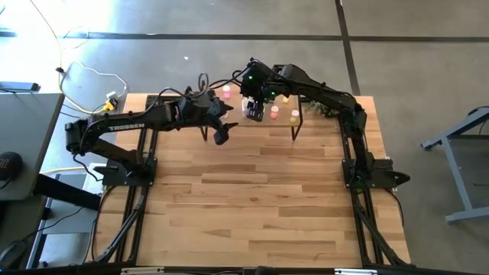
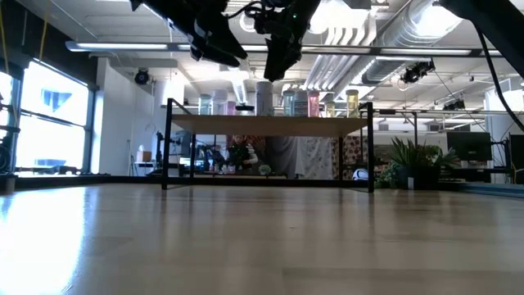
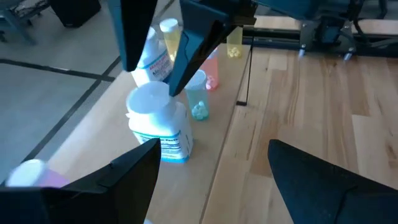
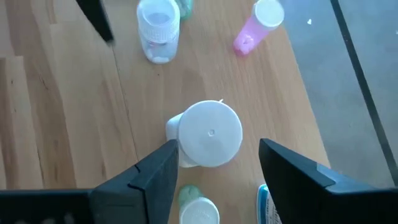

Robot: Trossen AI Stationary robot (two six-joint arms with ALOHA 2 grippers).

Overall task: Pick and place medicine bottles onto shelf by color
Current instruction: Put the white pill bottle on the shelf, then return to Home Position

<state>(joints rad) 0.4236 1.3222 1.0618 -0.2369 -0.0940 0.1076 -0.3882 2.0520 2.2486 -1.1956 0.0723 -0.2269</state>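
The shelf [image 2: 270,124] stands at the table's far edge with several medicine bottles on its top. A large white bottle [image 4: 210,135] with a white cap stands upright there on its base. My right gripper [image 4: 217,149] hovers above it, open, one finger on either side of the cap with a gap to each. Around it stand a clear bottle [image 4: 158,28], a pink one [image 4: 255,28], a teal one [image 3: 199,106] and a second labelled white one [image 3: 152,56]. My left gripper [image 1: 221,136] hangs open and empty just in front of the shelf's left part.
More pink [image 1: 274,111] and yellow [image 1: 295,116] bottles stand toward the shelf's right end. A green plant [image 2: 405,160] sits right of the shelf. The table's far edge runs close behind the shelf. Bare wooden tabletop [image 1: 260,206] lies on the near side.
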